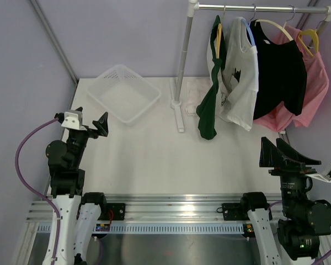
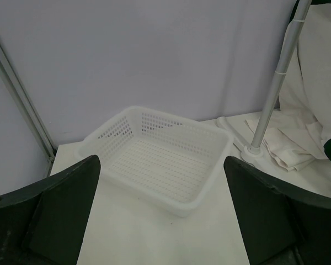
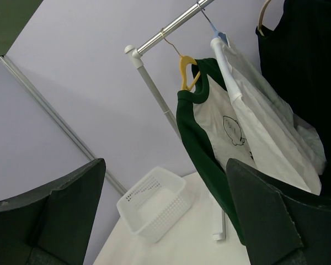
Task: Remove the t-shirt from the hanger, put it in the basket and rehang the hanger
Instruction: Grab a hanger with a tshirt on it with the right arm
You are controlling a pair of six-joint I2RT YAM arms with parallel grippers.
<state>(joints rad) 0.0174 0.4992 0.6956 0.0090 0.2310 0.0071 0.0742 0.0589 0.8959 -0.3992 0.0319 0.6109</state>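
Note:
Several t-shirts hang on a rail (image 1: pixel 259 8) at the back right. Leftmost is a green-and-white one (image 1: pixel 208 113) on a yellow hanger (image 3: pixel 186 69), then a white one (image 1: pixel 240 77) on a blue hanger (image 3: pixel 218 47), a black one (image 1: pixel 278 66) and a pink one (image 1: pixel 311 77). My left gripper (image 1: pixel 88 122) is open and empty at the table's left, facing the basket. My right gripper (image 1: pixel 281 150) is open and empty at the near right, well below and in front of the shirts. In the right wrist view the green-and-white shirt (image 3: pixel 196 138) hangs beyond my open gripper (image 3: pixel 165 215).
A white perforated basket (image 1: pixel 123 93) stands at the back left; it also shows in the left wrist view (image 2: pixel 160 160). The rack's upright pole (image 1: pixel 183 55) stands on a foot at the back centre. A white cloth (image 2: pixel 287 146) lies by the pole's base.

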